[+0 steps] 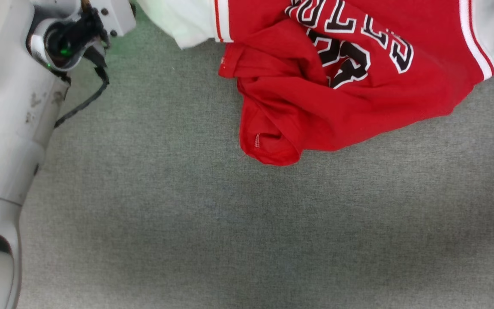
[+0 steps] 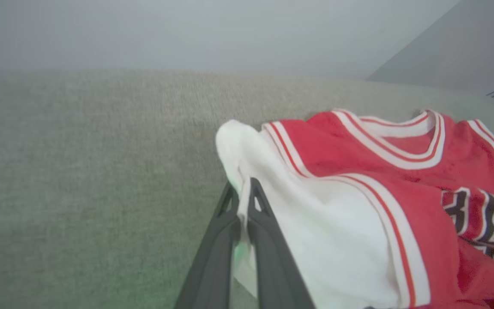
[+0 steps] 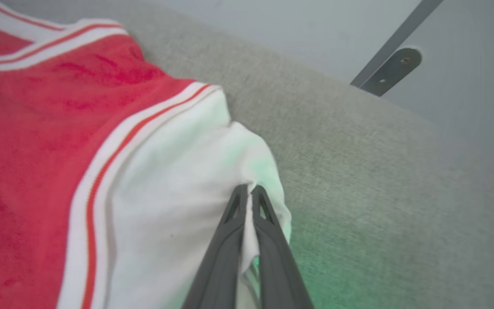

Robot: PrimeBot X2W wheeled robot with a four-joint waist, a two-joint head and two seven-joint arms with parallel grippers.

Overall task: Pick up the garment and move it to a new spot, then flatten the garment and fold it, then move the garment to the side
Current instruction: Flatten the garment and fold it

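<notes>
1. Grey woven cloth covered the tabletop (image 1: 187, 223), and a pale grey wall (image 2: 230, 34) stood behind its far edge.
2. The garment (image 1: 358, 98) lay on the far part of the tabletop. In the head view it reached from the top middle to the right edge. Its red body was crumpled, and the lower hem was bunched on the side near to me.
3. Black lettering (image 1: 358, 47) with a white outline was on the red chest, partly hidden under a fold.
4. My left pincer (image 2: 242, 191) was closed. The two dark fingers pressed together on the edge of one white sleeve (image 2: 324, 240), and a thin strip of white cloth ran between them.
5. My right pincer (image 3: 249, 193) was closed in the same way on the edge of the other white sleeve (image 3: 174, 184), with cloth pinched between the fingers.
6. The striped collar (image 2: 401, 141) was in my left wrist view, beyond the sleeve.
7. My pale left forearm (image 1: 2, 120) was at the left edge of the head view, and a black cable (image 1: 88, 98) hung near its wrist.
8. A grey metal bracket (image 3: 390, 71) was past the edge of the tabletop in my right wrist view, well apart from the garment.
</notes>
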